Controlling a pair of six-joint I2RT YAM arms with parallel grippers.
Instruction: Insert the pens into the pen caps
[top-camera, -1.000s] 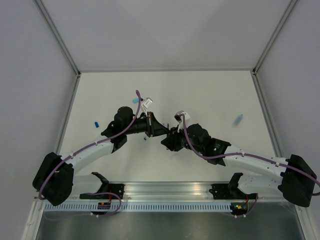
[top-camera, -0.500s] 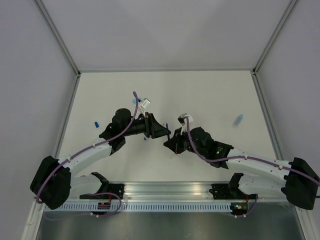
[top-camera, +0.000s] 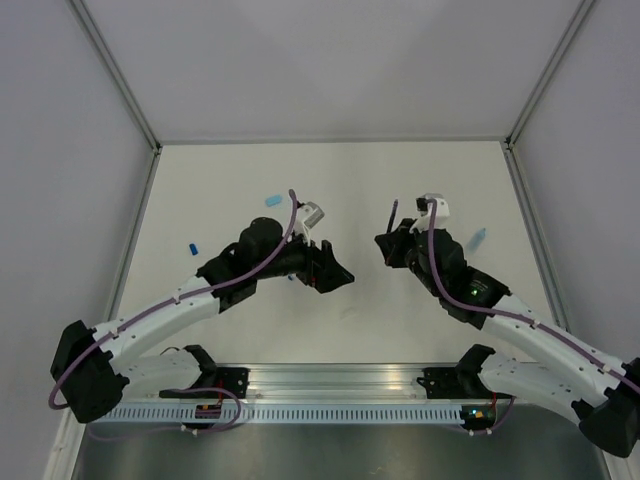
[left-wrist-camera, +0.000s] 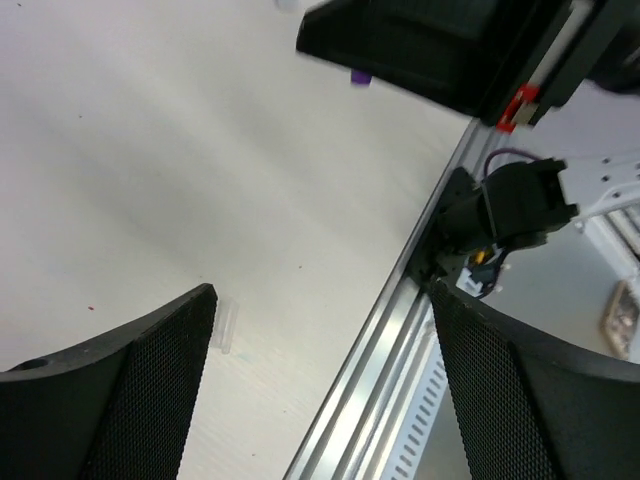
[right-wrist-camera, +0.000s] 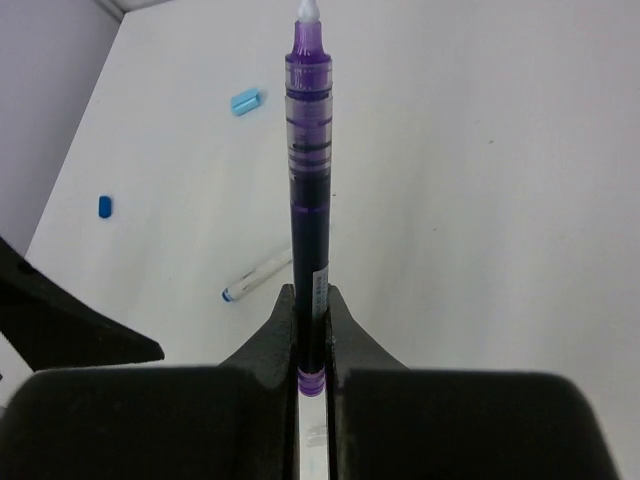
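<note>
**A:** Entry one, anything unclear?
**B:** A small clear tube (left-wrist-camera: 226, 326) on the counter (top-camera: 400, 170) beside my left jaws (blurred; I cannot name it). Those jaws stand spread.
**A:** Surroundings?
**B:** White counter, pale walls (top-camera: 300, 70).
**A:** The pen?
**B:** Purple pen (right-wrist-camera: 305, 200), white nib, pinched by its tail in my right jaws. A whitish pen (right-wrist-camera: 258, 275) and a light blue cap (right-wrist-camera: 245, 100) lie beyond.

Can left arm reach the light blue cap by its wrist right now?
Probably yes: left gripper is open and empty, the light blue cap sits alone on bare table. It faces away, so must swing round.
</note>
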